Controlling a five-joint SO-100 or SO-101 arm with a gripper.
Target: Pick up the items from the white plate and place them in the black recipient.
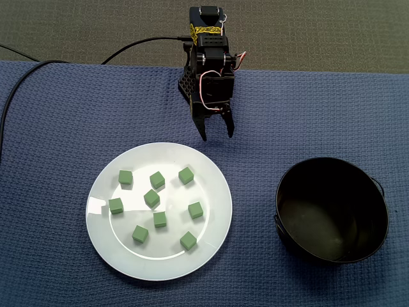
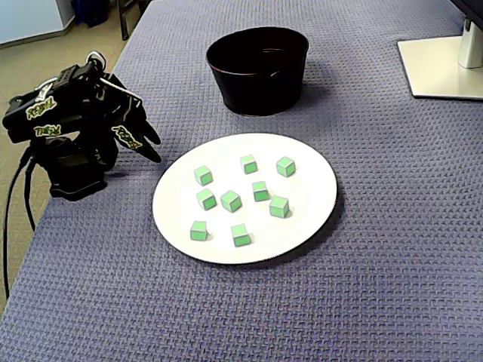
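Several small green cubes [image 1: 151,198] [image 2: 231,200] lie scattered on the round white plate [image 1: 214,185] [image 2: 313,188]. The black bowl [image 1: 332,204] [image 2: 256,90] stands empty, to the plate's right in one fixed view and behind the plate in the other. My gripper [image 1: 217,135] [image 2: 157,151] hangs folded back at the arm's base, just beyond the plate's rim. It is open, its jaws a little apart with nothing between them, and it touches neither the plate nor a cube.
A blue woven cloth [image 1: 319,109] [image 2: 377,286] covers the table. A black cable [image 1: 128,48] [image 2: 15,211] runs from the arm's base off the cloth. A white monitor stand [image 2: 445,68] sits at the far corner.
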